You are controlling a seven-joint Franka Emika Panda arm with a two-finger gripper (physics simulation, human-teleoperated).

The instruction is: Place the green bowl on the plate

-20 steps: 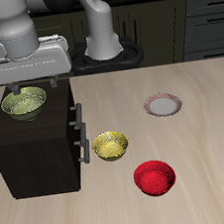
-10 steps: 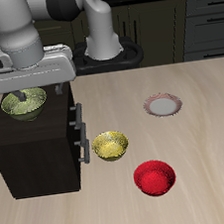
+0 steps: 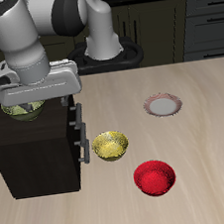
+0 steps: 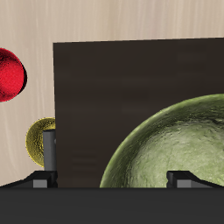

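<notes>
a pale wood-grain table stands before dark kitchen cabinets. on it sits a dark cabinet; the green bowl rests on top, the gripper low over it. whether the fingers grip it cannot be told. the plate lies well apart, near a yellow bowl and red bowl.

Green bowl mostly hidden under pincer; fingertips visible.

Yellow bowl, red bowl, dark cabinet
</notes>
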